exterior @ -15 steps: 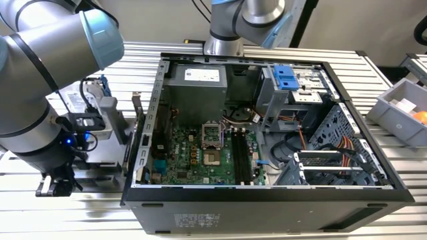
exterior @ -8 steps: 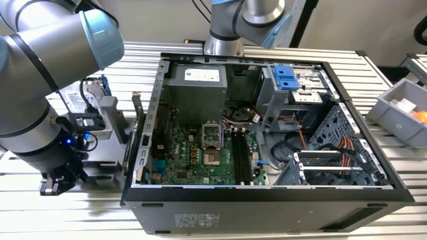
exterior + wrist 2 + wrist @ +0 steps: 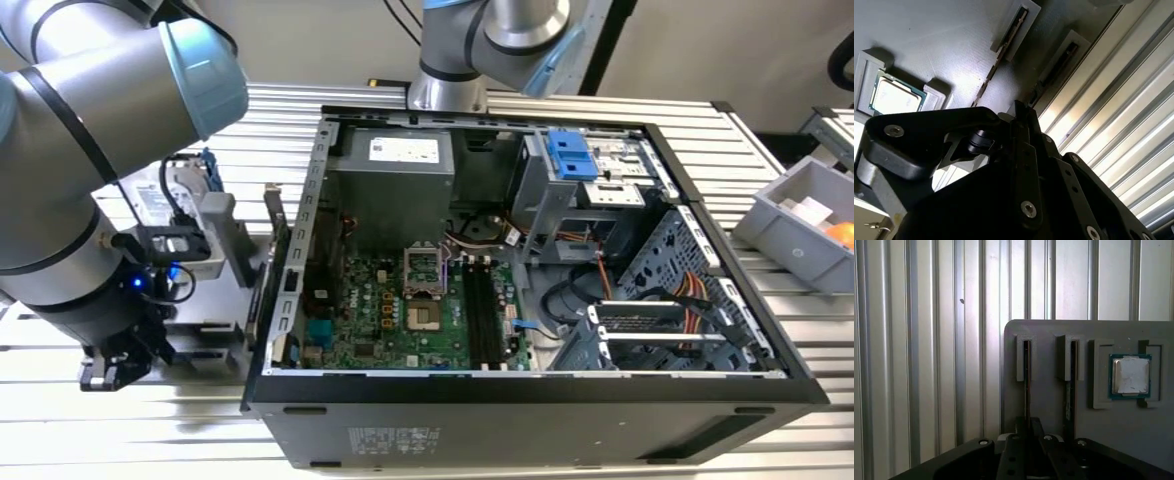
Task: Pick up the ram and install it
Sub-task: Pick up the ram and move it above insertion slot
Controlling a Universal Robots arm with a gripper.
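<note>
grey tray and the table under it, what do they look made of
The grey tray looks like matte plastic, perhaps printed: dull, faintly grained, no glare. The table looks like bare metal, probably aluminium: ribbed slats with bright streaky reflections.

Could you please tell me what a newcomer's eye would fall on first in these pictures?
The open computer case lies in the middle of the exterior view, its green motherboard laid bare. At that view's left the gripper hangs low beside the case. In the first wrist view it sits over a grey holder plate, in line with the ram standing edge-on in a slot, with a processor chip nearby.
</note>
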